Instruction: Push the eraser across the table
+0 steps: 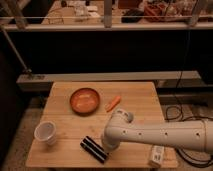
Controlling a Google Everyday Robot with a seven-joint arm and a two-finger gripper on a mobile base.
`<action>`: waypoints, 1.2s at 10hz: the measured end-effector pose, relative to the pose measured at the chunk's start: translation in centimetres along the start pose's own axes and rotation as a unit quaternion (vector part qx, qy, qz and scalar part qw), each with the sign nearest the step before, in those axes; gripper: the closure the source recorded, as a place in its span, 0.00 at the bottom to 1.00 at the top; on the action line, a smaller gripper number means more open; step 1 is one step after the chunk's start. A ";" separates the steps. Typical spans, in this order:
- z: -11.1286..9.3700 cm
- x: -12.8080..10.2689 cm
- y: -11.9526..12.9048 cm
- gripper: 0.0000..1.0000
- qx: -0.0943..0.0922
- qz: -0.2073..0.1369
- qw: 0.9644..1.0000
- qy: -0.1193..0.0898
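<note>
The black eraser (94, 149) with a pale lengthwise stripe lies at an angle near the front edge of the light wooden table (135, 95). My white arm reaches in from the right, and its end sits right beside the eraser's right end. The gripper (106, 146) is at the arm's lower tip, touching or almost touching the eraser; the arm's bulk hides it.
An orange-brown bowl (84, 100) sits at the table's back middle, a carrot (113, 103) to its right. A white cup (46, 133) stands at the front left. A small pale block (157, 155) lies at the front right corner. A dark band runs behind the table.
</note>
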 end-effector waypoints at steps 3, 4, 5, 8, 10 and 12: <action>0.5 -1.2 -0.6 0.92 -0.006 -0.016 1.000 0.007; 0.4 -1.3 -0.7 0.92 -0.004 -0.015 1.000 0.004; 0.4 -1.3 -0.7 0.92 -0.004 -0.016 1.000 0.005; 0.8 -2.2 -1.2 0.92 -0.006 -0.029 1.000 0.007; 0.6 -2.2 -1.2 0.92 -0.005 -0.026 1.000 0.005; 0.6 -2.2 -1.2 0.92 -0.006 -0.027 1.000 0.006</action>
